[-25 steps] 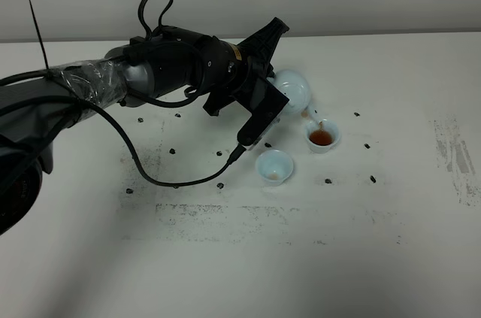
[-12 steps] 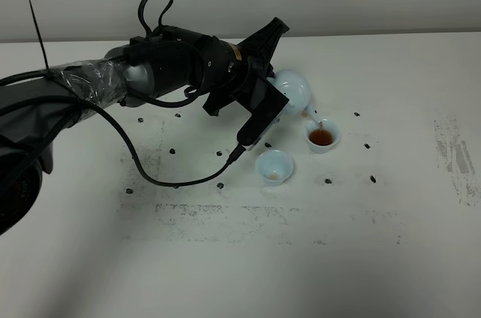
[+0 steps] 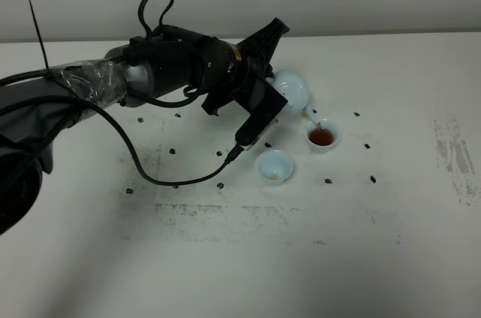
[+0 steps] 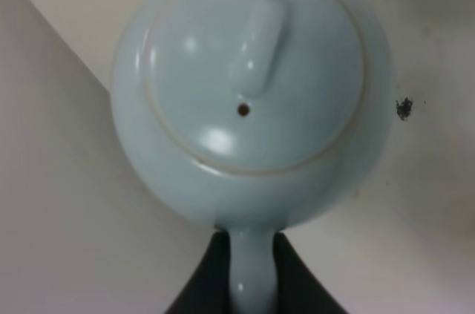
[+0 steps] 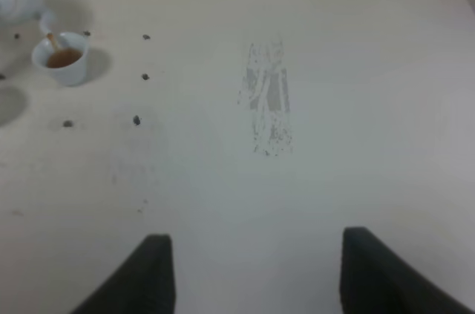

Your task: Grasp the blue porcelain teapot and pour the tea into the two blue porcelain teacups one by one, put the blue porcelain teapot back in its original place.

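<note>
The pale blue teapot [image 3: 294, 91] hangs tilted above the table, its spout over the far teacup [image 3: 322, 136], which holds brown tea. A thin stream runs from the spout into that cup [image 5: 62, 57]. My left gripper [image 4: 252, 284] is shut on the teapot's loop handle; the lid and knob [image 4: 256, 47] fill the left wrist view. The nearer teacup [image 3: 274, 166] stands just in front of the arm's wrist camera, with only a pale trace in its bottom. My right gripper [image 5: 252, 277] hovers far to the right, jaws apart with nothing between them.
The white table [image 3: 225, 258] carries small dark specks around the cups and grey scuff patches [image 3: 455, 160] at the right and in front. A black cable [image 3: 150, 171] loops from the left arm [image 3: 188, 66] down over the table's left half.
Hardly anything: the teapot stays tilted over the far cup with only a slight shift, and both arms keep their places.
</note>
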You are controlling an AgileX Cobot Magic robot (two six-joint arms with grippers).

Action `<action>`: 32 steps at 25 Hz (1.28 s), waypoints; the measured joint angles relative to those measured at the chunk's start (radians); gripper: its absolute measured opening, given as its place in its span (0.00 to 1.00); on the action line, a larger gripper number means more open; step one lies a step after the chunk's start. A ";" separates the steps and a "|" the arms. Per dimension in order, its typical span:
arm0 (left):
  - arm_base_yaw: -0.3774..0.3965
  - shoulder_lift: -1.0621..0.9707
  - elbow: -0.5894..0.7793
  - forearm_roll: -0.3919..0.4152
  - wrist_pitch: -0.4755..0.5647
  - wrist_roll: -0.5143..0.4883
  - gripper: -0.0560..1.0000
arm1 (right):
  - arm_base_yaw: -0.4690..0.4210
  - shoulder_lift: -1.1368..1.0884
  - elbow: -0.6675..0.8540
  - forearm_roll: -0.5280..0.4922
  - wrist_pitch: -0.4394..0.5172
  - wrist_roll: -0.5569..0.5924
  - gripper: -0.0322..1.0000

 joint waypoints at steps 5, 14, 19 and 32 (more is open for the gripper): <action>0.000 0.000 0.000 0.001 0.000 0.000 0.09 | 0.000 0.000 0.000 0.000 0.000 0.000 0.49; 0.000 0.000 0.000 0.001 0.000 0.000 0.09 | 0.000 0.000 0.000 0.000 0.000 0.000 0.49; 0.000 0.000 0.000 0.001 0.000 0.000 0.09 | 0.000 0.000 0.000 0.000 0.000 0.000 0.49; 0.000 0.000 0.000 0.001 0.000 0.000 0.09 | 0.000 0.000 0.000 0.000 0.000 0.000 0.49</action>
